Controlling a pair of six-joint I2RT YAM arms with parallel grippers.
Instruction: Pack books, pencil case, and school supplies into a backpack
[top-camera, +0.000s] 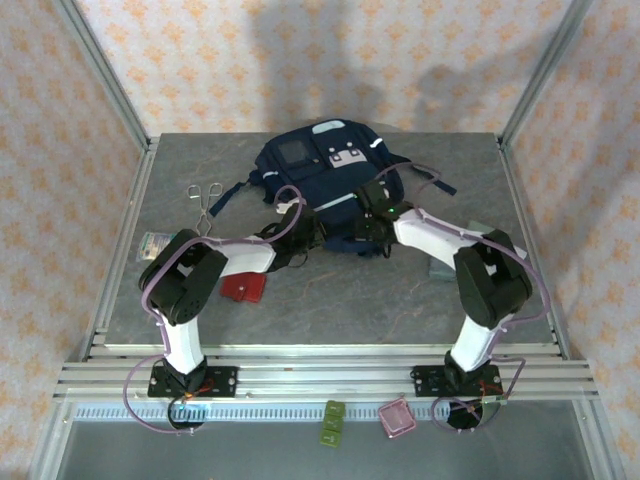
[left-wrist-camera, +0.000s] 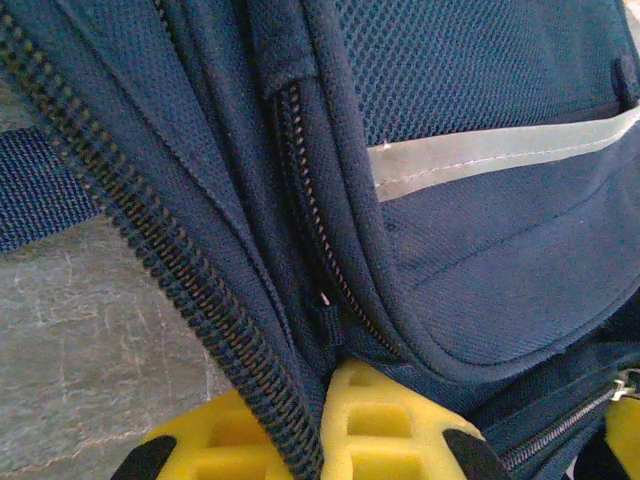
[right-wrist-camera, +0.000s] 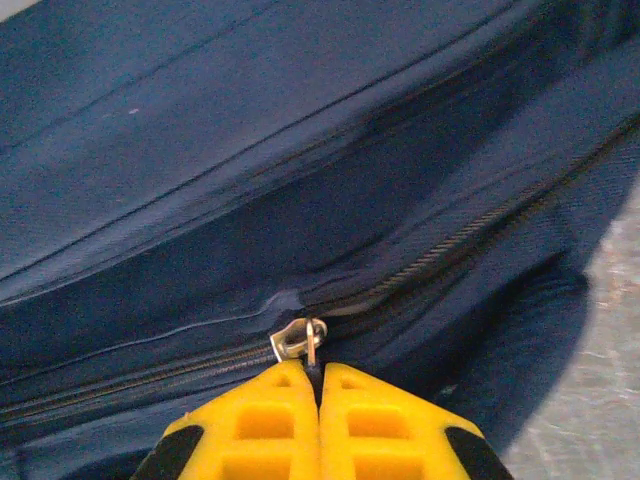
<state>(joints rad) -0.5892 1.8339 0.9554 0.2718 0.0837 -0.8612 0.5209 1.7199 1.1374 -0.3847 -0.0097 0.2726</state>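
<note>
The right gripper (right-wrist-camera: 320, 395) was clamped shut on the metal zip pull (right-wrist-camera: 298, 338) of the backpack (top-camera: 335, 170), its yellow fingers meeting just under the slider. The left gripper (left-wrist-camera: 325, 410) was pinched closed on the backpack's near edge, a strip of zip teeth (left-wrist-camera: 180, 270) running between its fingers. The backpack lay flat on the table (top-camera: 350, 300), towards the far side. Packing looked barely begun: both grippers were busy with the zip, and the red square (top-camera: 242, 288) lay out on the table beside the left arm. A flat grey-green thing (top-camera: 440, 266) under the right arm might have been a book, but it was too hidden to tell. No writing could be read, and the backpack's white patches were too small.
</note>
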